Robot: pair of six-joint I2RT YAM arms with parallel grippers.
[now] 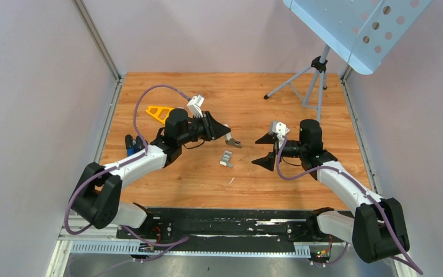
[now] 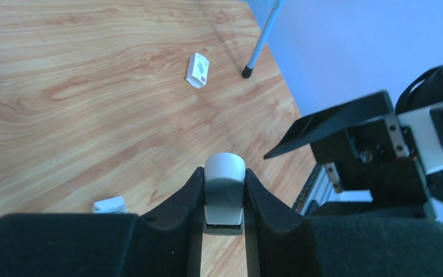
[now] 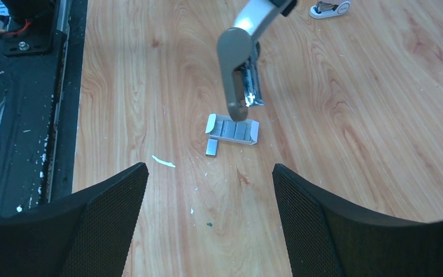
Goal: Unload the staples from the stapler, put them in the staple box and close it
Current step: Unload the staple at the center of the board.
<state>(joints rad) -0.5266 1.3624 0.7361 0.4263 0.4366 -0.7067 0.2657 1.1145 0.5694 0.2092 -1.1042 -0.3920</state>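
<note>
Honey-brown wood-grain desk (image 1: pixel 254 98); silver-grey stapler (image 3: pixel 237 69); dull grey staples (image 3: pixel 231 128) in a white tray (image 3: pixel 212 123); orange piece (image 1: pixel 158 112); black left end effector (image 1: pixel 219 130); black right end effector (image 3: pixel 209 167), pads (image 3: pixel 115 208) fine-meshed; white arms (image 1: pixel 144 161) with black joints and purple cables (image 1: pixel 161 86).

Your wooden table (image 1: pixel 207 190) carries a small open tray (image 1: pixel 226 155) of staples near its centre, with a loose strip (image 1: pixel 225 164) just beside it at 6 o'clock and a white scrap (image 1: pixel 231 180) nearer you. An orange piece (image 1: pixel 158 112) lies at 10 o'clock. At 9, by the edge, sits something blue and black (image 1: pixel 132 143), perhaps a tool. A tripod (image 1: pixel 291 82) stands at 1 o'clock, a white box (image 2: pixel 198 70) near one foot.
</note>
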